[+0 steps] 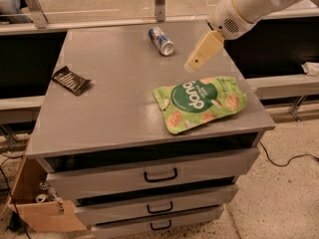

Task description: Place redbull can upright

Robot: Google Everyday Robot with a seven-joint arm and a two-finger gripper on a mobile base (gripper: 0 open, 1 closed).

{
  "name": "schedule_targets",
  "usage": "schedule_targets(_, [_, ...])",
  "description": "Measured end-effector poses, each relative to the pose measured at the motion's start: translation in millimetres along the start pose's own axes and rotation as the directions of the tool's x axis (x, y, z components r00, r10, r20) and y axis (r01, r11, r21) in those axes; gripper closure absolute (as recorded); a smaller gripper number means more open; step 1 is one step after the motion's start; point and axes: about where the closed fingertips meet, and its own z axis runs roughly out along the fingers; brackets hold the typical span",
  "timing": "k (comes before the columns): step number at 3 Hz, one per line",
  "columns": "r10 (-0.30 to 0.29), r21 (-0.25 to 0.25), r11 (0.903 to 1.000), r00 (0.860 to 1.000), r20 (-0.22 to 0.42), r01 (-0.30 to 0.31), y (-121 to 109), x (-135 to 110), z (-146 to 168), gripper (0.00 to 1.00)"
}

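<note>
The can lies on its side near the far edge of the grey cabinet top, its silver end turned toward the front and right, its blue and silver body angled back to the left. The gripper hangs over the top to the right of the can and a little nearer the front, apart from it and touching nothing. It points down and to the left from the white arm that enters at the upper right. Whether it is open or closed I cannot tell; nothing shows in its grasp. Just below the gripper a green pouch lies flat by the front right corner. A dark snack bar rests near the left edge, well apart from the can. Three drawers sit below the top, and a cardboard box stands on the floor at the lower left.
</note>
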Motion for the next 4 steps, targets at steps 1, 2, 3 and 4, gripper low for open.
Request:
schedule_targets(1, [0.064,0.03,0.9973,0.995,0.083,-0.066,-18.1,-24.1,29.7,0.0])
schedule_targets(2, [0.174,0.107,0.9753,0.97,0.169,-0.193,-55.1,-53.7,61.8,0.0])
schedule_targets(3, [0.268,0.175,0.9356,0.939,0.214,-0.307,-85.6,-74.9,89.4,0.0])
schedule_targets(4, [0.355,0.228,0.8878,0.91,0.213,-0.399,-110.8,-89.1,118.5,0.0])
